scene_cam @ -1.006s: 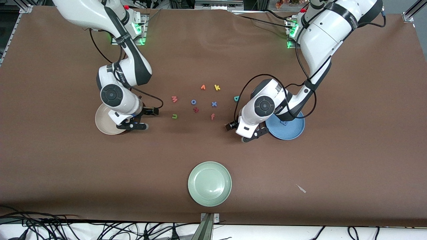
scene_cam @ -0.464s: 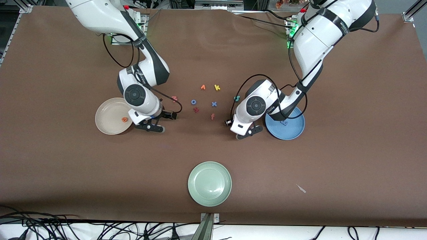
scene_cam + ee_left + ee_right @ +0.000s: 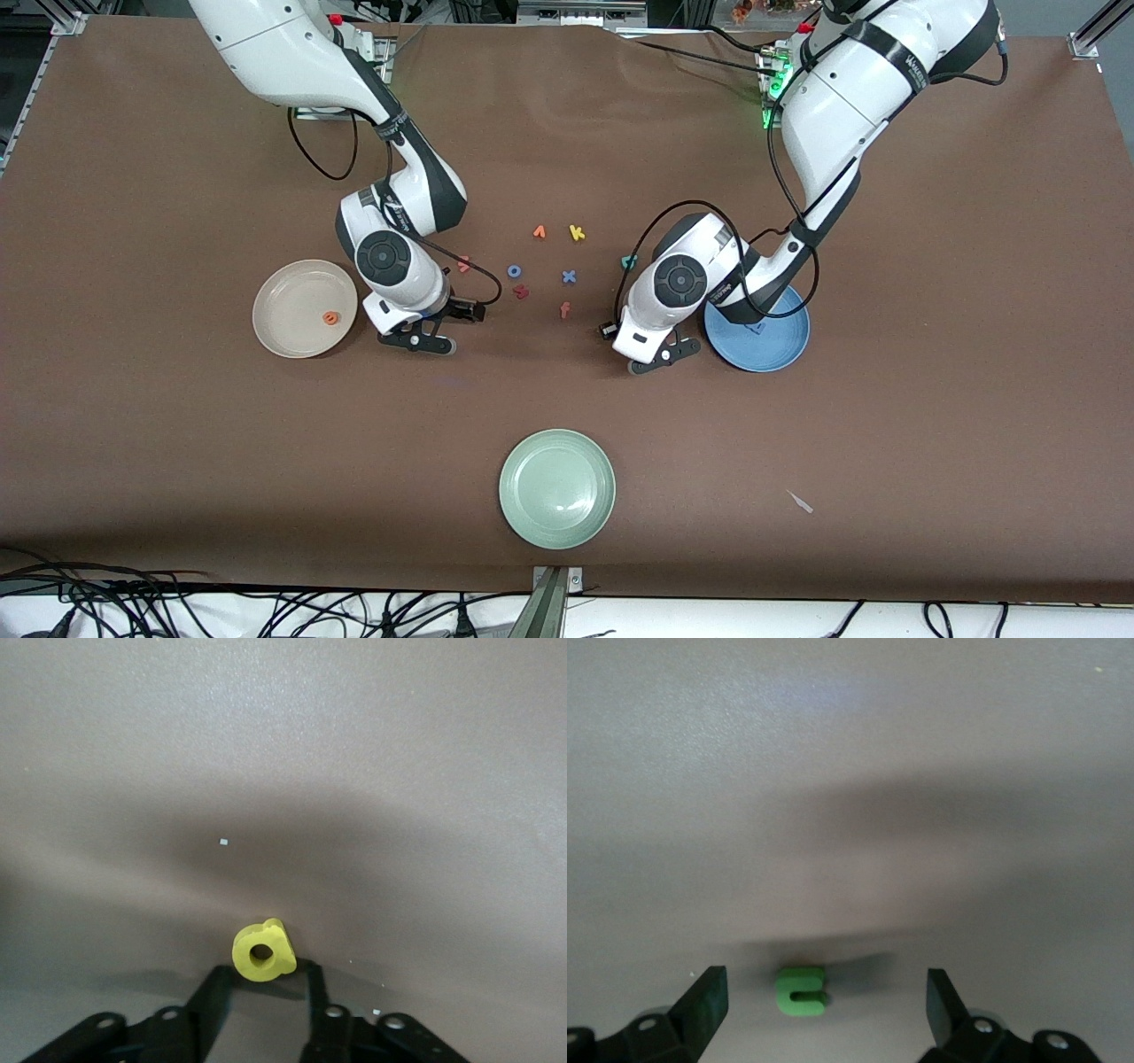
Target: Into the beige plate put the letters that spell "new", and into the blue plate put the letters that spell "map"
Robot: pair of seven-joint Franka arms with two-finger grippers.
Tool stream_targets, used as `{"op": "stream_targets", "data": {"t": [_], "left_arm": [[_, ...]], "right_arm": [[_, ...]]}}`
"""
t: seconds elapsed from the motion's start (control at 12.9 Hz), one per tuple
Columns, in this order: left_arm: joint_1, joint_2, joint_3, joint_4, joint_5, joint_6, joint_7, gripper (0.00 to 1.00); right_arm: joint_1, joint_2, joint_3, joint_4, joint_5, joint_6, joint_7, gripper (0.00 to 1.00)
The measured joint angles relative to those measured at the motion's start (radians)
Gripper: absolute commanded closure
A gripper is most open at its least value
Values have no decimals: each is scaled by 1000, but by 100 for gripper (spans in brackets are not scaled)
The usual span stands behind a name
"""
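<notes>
Both arms are glossy white shells with dark grey joint bands, round black caps on the wrists, looping black cables, black jaws, green lights glowing at the bases.

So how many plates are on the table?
3: the beige plate at the right arm's end, the blue plate at the left arm's end, and a pale green plate nearest the front camera.
</notes>
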Motion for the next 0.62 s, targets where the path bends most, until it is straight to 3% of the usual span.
{"op": "stream_targets", "data": {"t": [0.23, 0.46, 0.62], "left_arm": [[2, 0, 5, 3, 40, 0, 0, 55], [4, -1, 7, 3, 55, -2, 0, 81], [5, -6, 7, 6, 57, -2, 0, 88]], "right_arm": [[11, 22, 0, 16, 0, 5, 1, 11], [21, 33, 0, 17, 0, 6, 2, 22], [25, 34, 0, 17, 0, 6, 2, 28]]}}
